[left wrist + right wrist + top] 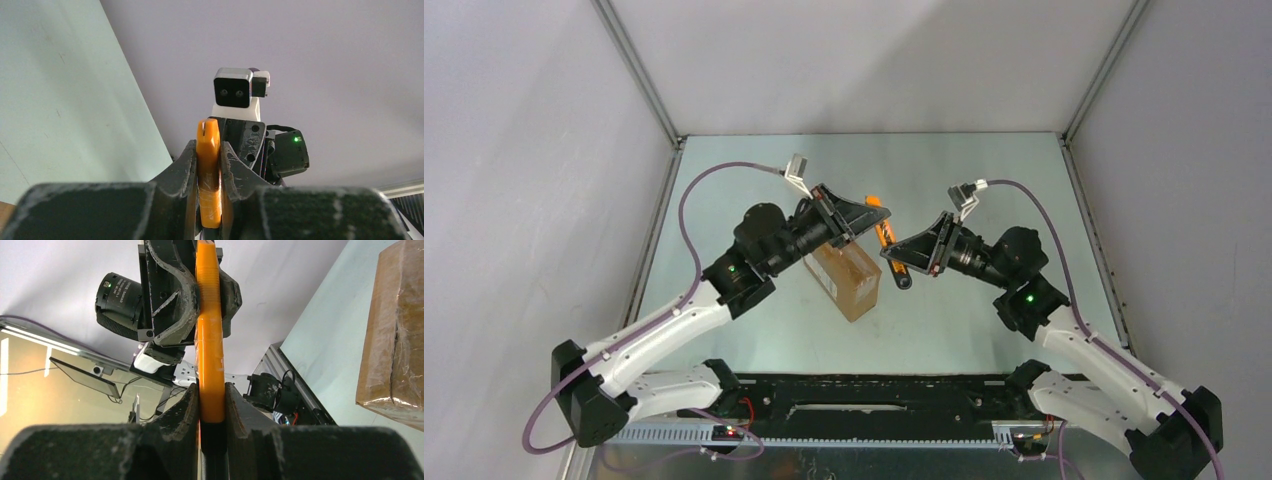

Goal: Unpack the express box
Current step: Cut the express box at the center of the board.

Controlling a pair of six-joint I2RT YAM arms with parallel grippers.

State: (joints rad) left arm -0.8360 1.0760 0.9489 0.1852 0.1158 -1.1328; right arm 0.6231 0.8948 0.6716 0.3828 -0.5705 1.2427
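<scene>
The box (pixel 849 282) sits on the counter (pixel 984 180) near its middle, turned at an angle to the counter's edges. It is closed. In the right wrist view, glossy clear tape runs over its brown seam and corner.

Both arms reach in over the counter and meet just past the box's far right corner. Between them they hold a knife (pixel 884 236), orange with a black end.

The left gripper (pixel 860 214) is clenched on the knife's orange part. In the left wrist view, its two scuffed fingers (pixel 182 170) press on either side of the orange body, whose tip sticks up beyond them. The left wrist partly overlaps the box's far edge in the top view.

The right gripper (pixel 896 256) is clenched on the knife's orange part too, near the black end. In the right wrist view, its fingers (pixel 187 405) squeeze the orange body from both sides. Farther along the knife in that view, the left gripper clamps the same body. The box appears at the right edge there, apart from the knife.

Neither gripper touches the box. Whether a blade is out cannot be told.
</scene>
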